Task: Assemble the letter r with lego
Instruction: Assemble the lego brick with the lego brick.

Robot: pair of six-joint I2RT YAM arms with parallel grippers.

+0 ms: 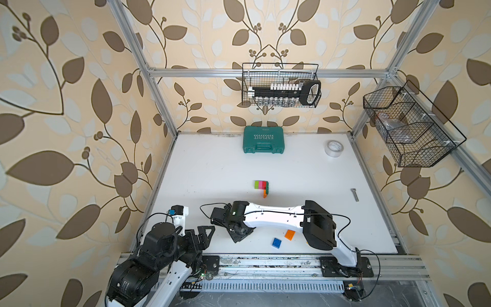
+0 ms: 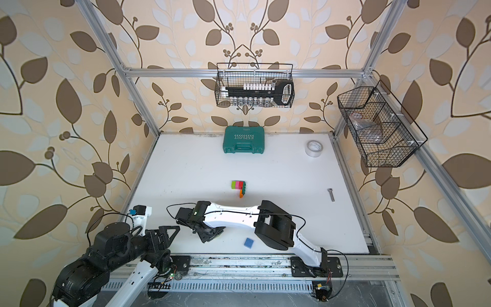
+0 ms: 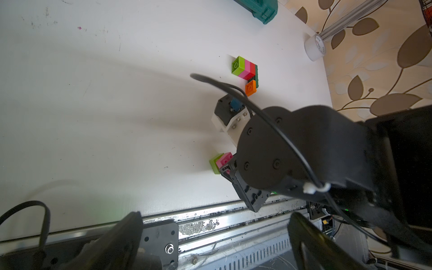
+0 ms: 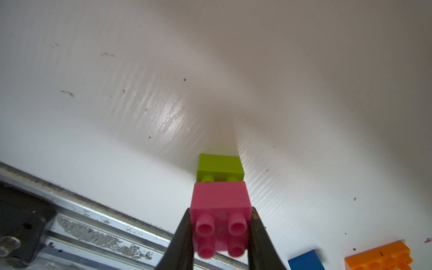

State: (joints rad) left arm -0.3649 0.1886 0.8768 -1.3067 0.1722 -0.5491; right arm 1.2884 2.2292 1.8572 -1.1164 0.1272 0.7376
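Observation:
My right gripper (image 4: pixel 221 233) is shut on a pink lego brick (image 4: pixel 221 203), studs facing the camera. The brick's far end meets a lime brick (image 4: pixel 219 166) lying on the white table, and the lime studs show in the gap. The left wrist view shows that same pink brick (image 3: pixel 226 159) and lime brick (image 3: pixel 215 163) at the right gripper's tip. In both top views the right gripper (image 1: pixel 237 234) hides this pair. An assembled group (image 1: pixel 261 186) of lime, pink, red, dark green and orange bricks lies mid-table. My left gripper (image 3: pixel 215 236) is open and empty over the front rail.
A loose blue brick (image 1: pixel 276 243) and an orange brick (image 1: pixel 289 235) lie under the right arm near the front edge. At the back stand a teal tool case (image 1: pixel 263 139) and a tape roll (image 1: pixel 334 148). A bolt (image 1: pixel 354 194) lies at the right.

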